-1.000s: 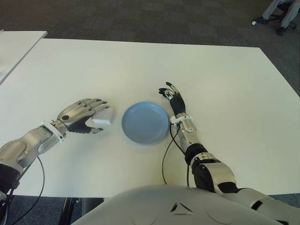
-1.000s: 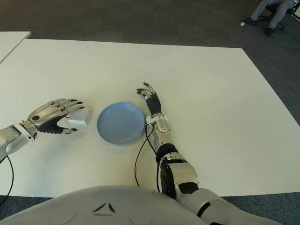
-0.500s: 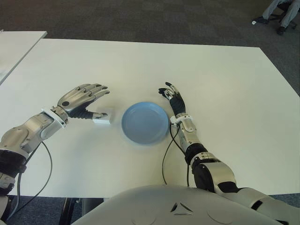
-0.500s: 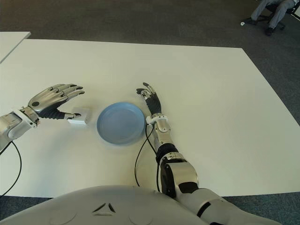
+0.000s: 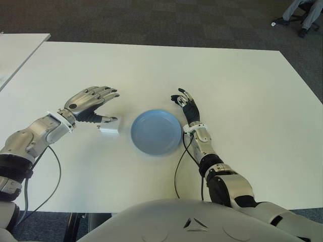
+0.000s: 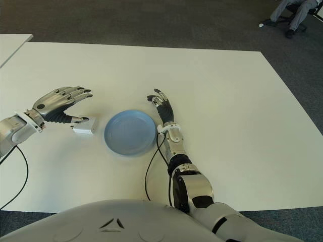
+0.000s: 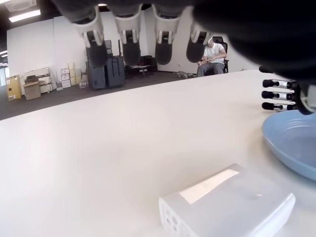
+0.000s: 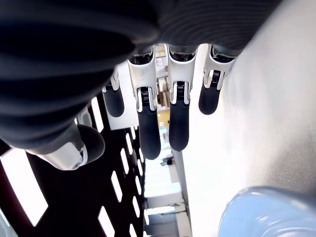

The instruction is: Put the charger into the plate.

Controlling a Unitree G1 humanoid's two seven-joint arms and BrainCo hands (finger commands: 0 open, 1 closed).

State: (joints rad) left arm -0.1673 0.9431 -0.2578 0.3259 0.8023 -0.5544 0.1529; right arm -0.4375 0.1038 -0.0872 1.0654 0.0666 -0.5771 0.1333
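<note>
The white block charger [image 5: 109, 126] lies flat on the white table [image 5: 242, 91], just left of the round blue plate [image 5: 156, 132]. My left hand [image 5: 103, 107] hovers over the charger's left side, open, with four fingers spread above it and the thumb tip close to its edge. The left wrist view shows the charger [image 7: 227, 207] below the spread fingertips [image 7: 127, 37], with the plate rim [image 7: 291, 140] beyond it. My right hand [image 5: 185, 103] shows idle at the plate's far right edge, fingers relaxed and holding nothing.
A second white table [image 5: 20, 50] stands at the far left. A black cable [image 5: 179, 166] runs from the right wrist toward my body, beside the plate. A person's legs [image 5: 303, 10] show at a chair in the far right corner of the dark carpet.
My left hand lay over the charger with its fingers on it a second ago. It has lifted, and the charger lies uncovered on the table. The right hand has not moved.
</note>
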